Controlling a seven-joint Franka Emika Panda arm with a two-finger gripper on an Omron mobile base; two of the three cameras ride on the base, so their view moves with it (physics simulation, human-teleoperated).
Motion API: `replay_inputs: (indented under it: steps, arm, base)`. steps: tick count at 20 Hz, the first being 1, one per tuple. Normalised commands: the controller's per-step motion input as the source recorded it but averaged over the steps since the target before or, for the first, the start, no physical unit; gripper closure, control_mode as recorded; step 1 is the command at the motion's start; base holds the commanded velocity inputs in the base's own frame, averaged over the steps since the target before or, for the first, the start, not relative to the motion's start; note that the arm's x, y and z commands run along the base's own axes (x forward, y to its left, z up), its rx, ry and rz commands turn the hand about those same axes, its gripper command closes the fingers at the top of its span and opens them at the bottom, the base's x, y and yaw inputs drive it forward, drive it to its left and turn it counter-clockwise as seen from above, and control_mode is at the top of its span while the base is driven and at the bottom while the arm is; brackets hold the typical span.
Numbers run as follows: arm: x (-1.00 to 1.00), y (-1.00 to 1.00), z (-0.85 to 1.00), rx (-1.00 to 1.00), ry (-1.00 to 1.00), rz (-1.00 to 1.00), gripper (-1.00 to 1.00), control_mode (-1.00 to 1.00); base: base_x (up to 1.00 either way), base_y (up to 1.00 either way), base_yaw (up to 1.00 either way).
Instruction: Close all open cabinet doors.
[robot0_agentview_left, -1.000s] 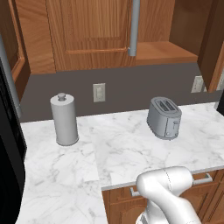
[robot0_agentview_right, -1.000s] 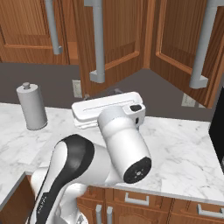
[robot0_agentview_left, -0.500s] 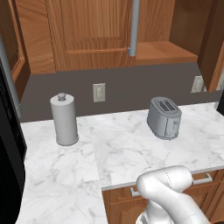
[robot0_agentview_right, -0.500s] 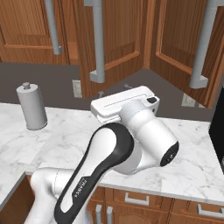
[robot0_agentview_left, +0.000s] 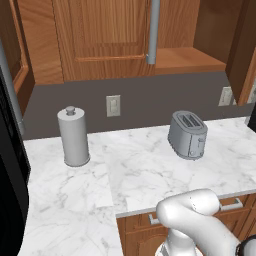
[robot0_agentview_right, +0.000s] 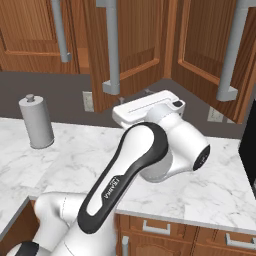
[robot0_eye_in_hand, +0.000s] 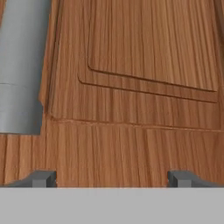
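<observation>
Above the marble counter the white arm bends up from its base, elbow low and forearm rising, with the flat white hand lifted just under the hanging cabinet doors. From the right base view those reddish-brown doors stand swung out at angles, each with a long grey bar handle running down its edge; the hand sits close below the middle one. In the hand view the gripper looks straight at a door's recessed wood panel, with the lower end of a grey handle off to the left side of that view. Its two dark fingertips stand wide apart with nothing between them; whether they touch the wood I cannot tell, as the panel is so near.

On the counter, seen from the left base view, a grey paper towel holder stands upright toward the left and a grey toaster sits to the right, well apart from each other. A wall outlet is set in the dark backsplash between them.
</observation>
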Motion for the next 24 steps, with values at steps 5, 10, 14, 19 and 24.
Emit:
replay_inputs:
  steps: [5, 10, 14, 19, 24]
  arm:
    - [0.30, 0.00, -0.11, 0.00, 0.00, 0.02, -1.00, -1.00]
    - [0.23, 0.09, -0.20, 0.00, 0.00, 0.01, -1.00, -1.00]
    - [0.19, 0.27, -0.01, 0.00, 0.00, 0.00, -1.00, -1.00]
    - [0.07, 0.19, 0.00, 0.00, 0.00, 0.00, -1.00, -1.00]
    - [0.11, 0.12, 0.00, 0.00, 0.00, 0.00, -1.00, -1.00]
  base:
    - [0.00, 0.00, 0.00]
    - [0.00, 0.00, 0.00]
    - [0.00, 0.00, 0.00]
    - [0.00, 0.00, 0.00]
    - [0.00, 0.00, 0.00]
